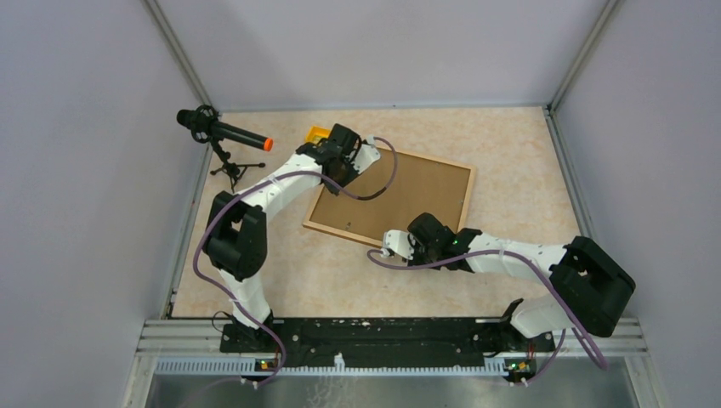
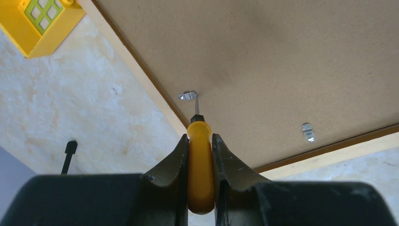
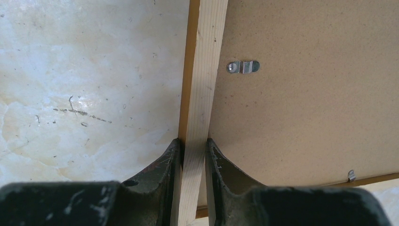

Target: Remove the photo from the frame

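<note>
Two arms at work over one frame [image 1: 425,194], which lies back side up, skewed, near the middle of the mottled beige table [image 1: 519,161]. We cannot see the photo from any view.

Left gripper [image 2: 200,140], at the frame's far-left corner: jaws pressed onto the yellow handle of a screwdriver [image 2: 200,165], handle upright between the fingers. Its thin metal shaft reaches the end of a small silver turn clip [image 2: 188,96] just inside the frame's edge; we cannot confirm contact. A second clip [image 2: 307,132] sits along the adjoining side.

Right gripper [image 3: 192,146], at the near edge: jaws pinching the pale wooden rim [image 3: 204,70], one finger outside on the table side, the other inside over the brown backing. Another clip [image 3: 243,67] sits just beside the rim, further along.

Nearby: a yellow toy block with a green window [image 2: 42,21], close to the frame's far-left corner but apart from it; a black telescope with an orange tip [image 1: 223,129], on a small tripod at the table's left edge.
</note>
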Robot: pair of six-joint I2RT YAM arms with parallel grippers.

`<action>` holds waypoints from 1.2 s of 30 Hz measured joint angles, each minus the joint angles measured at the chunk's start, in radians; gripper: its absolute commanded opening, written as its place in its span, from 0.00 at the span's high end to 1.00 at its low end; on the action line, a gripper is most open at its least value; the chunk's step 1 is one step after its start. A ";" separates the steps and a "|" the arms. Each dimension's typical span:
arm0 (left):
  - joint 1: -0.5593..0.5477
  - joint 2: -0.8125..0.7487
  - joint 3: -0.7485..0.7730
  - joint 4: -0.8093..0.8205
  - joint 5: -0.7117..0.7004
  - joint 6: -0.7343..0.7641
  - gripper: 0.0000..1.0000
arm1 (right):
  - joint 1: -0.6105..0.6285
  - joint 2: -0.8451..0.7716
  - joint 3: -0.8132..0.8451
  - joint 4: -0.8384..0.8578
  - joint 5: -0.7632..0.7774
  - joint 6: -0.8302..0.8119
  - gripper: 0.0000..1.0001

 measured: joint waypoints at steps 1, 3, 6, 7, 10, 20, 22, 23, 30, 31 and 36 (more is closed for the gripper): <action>0.002 0.000 0.003 0.002 0.011 -0.005 1.00 | 0.000 0.000 0.000 0.000 0.000 0.000 1.00; 0.002 0.000 0.011 0.006 0.044 -0.018 1.00 | -0.001 0.000 -0.001 0.000 0.000 0.000 1.00; 0.002 0.000 0.024 0.003 0.101 -0.037 1.00 | -0.006 -0.007 -0.007 0.005 -0.003 -0.005 1.00; 0.001 0.000 0.030 -0.002 0.118 -0.042 1.00 | -0.010 -0.013 -0.012 0.007 -0.010 -0.009 1.00; 0.001 0.000 0.051 -0.030 0.157 -0.058 1.00 | -0.050 -0.034 -0.028 0.006 -0.016 -0.042 1.00; -0.002 0.000 0.068 -0.069 0.201 -0.070 1.00 | -0.421 -0.131 -0.073 -0.118 -0.042 -0.310 0.58; -0.002 0.000 0.068 -0.068 0.215 -0.072 1.00 | -0.527 -0.132 -0.069 -0.127 -0.047 -0.362 0.53; -0.003 -0.001 0.068 -0.069 0.218 -0.074 1.00 | -0.579 -0.128 -0.057 -0.142 -0.049 -0.382 0.49; -0.006 -0.002 0.069 -0.072 0.238 -0.086 1.00 | -0.867 0.017 0.260 -0.278 -0.206 -0.323 0.32; -0.006 -0.002 0.069 -0.074 0.241 -0.086 1.00 | -0.898 0.033 0.310 -0.286 -0.238 -0.285 0.31; -0.005 -0.006 0.069 -0.075 0.248 -0.089 1.00 | -0.977 0.050 0.402 -0.280 -0.328 -0.043 0.31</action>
